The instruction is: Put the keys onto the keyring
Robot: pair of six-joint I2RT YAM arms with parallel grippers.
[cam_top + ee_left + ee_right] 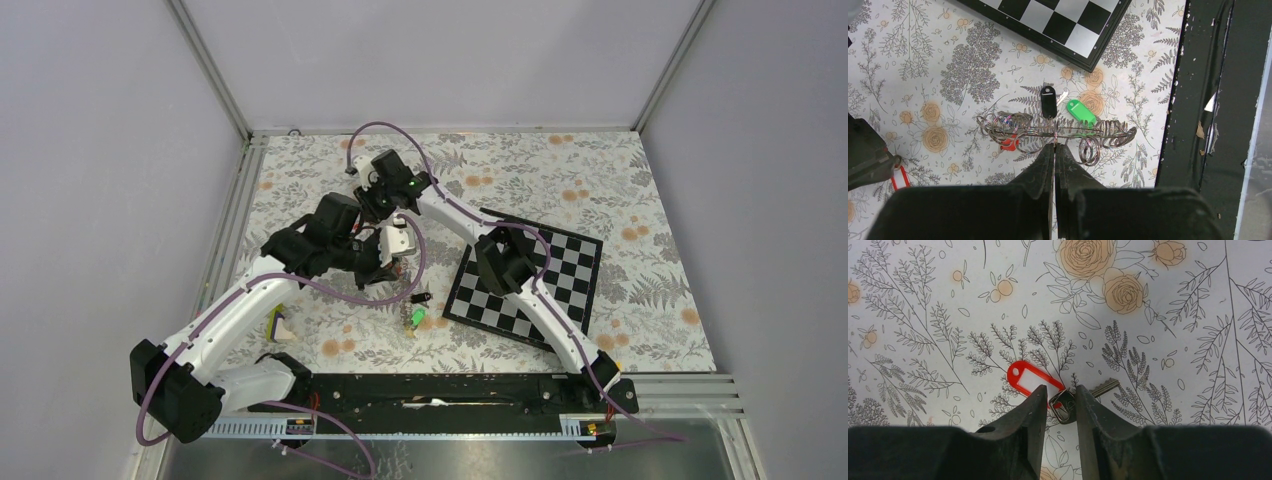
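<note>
Found left gripper (1054, 148) pressed fully together on the thin wire of the keyring (1118, 135), held edge-on above the floral cloth (948, 75), with a tangle of small loops hanging off it. Saw a black-tagged key (1048, 101) and a green-tagged key (1081, 111) just past it, flat on the cloth, side by side, unthreaded. Noted the chessboard (1068, 30) beyond those. Farther out, caught right gripper (1059, 392) low over a red-tagged key (1035, 381), jaws partly apart, straddling its split ring (1064, 410). Could not tell whether gripping or only bracketing.

Judged risks:
- Might squeeze the split ring out sideways, or trap the tag instead, given so slight a hold on flat metal.
- Might let the keyring pivot in that narrow pinch.
- Might snag on the tangled loops when threading.

Could not locate the keyring's opening. Glimpsed a red tag behind the loops; could not confirm it as threaded. Made out little at the fingertips from overhead, with both wrists bunched together.
</note>
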